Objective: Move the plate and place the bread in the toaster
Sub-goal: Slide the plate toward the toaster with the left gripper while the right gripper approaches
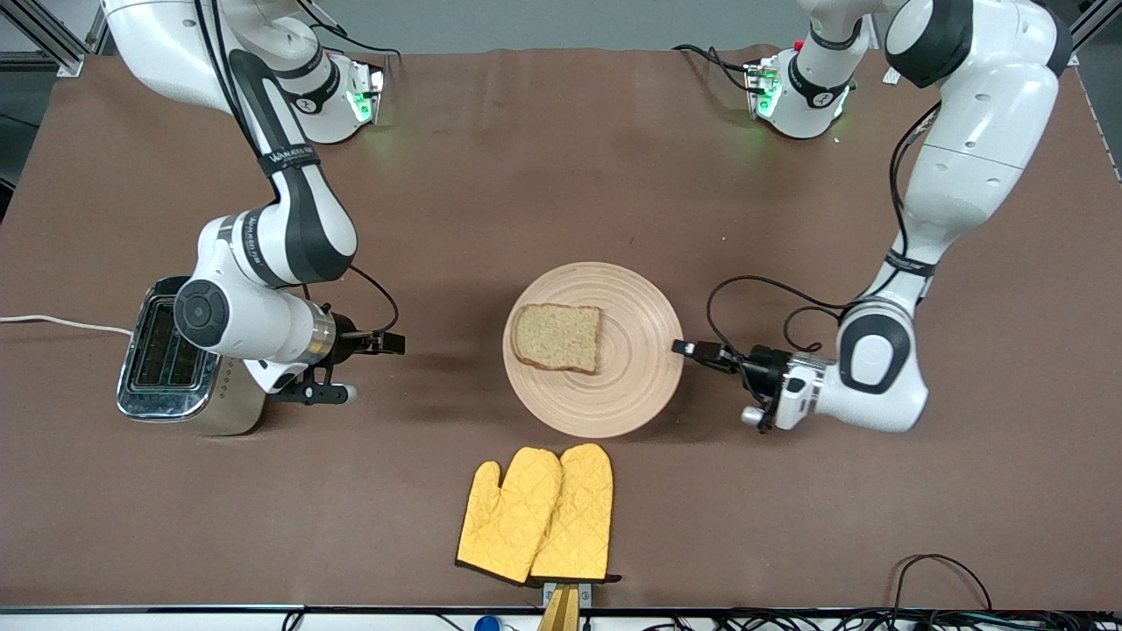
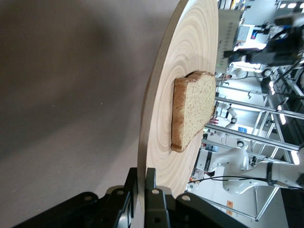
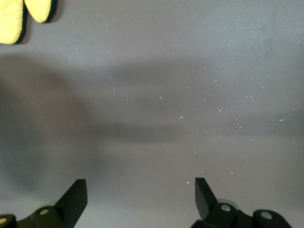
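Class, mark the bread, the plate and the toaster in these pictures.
bread (image 1: 557,336), front view, middle of the slice.
plate (image 1: 644,302), front view, bare grooved surface beside the slice.
toaster (image 1: 166,347), front view, chrome top by the slots.

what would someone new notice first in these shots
The slice of bread on the round wooden plate mid-table. The left tool is shut on the plate's rim, at the left arm's end. Bright yellow oven mitts lie nearer the camera; the toaster sits beside the open right tool.

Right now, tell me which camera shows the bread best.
The front view: the bread lies flat on the plate, its whole top face visible. The left wrist view shows it edge-on, mostly crust. The right wrist view shows none of it.
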### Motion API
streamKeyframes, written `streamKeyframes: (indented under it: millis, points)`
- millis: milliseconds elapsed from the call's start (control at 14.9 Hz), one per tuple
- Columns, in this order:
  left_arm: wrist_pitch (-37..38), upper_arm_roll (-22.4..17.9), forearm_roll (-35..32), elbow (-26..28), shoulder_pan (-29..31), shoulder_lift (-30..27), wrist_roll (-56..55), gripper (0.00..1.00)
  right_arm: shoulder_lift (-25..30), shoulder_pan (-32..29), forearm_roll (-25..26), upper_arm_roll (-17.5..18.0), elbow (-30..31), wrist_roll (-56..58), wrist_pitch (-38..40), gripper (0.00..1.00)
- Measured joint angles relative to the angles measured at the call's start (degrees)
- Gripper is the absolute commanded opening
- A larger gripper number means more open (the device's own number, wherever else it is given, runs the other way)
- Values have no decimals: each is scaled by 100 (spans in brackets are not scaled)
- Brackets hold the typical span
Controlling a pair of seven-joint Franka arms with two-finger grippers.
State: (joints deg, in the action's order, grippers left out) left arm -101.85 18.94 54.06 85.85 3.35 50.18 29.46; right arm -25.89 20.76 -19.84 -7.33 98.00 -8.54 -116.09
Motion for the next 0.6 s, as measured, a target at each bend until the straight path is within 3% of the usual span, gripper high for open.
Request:
streamKeyframes:
  millis: [269,604]
  points:
    - [-604,3,112,323,-424,36,286,1,-42,-528,-1311,-44,22,1095,384,100]
    - [-1144,1,496,560,-631,298,1058,1,-145,-775,-1517,-24,30,1560,462,100]
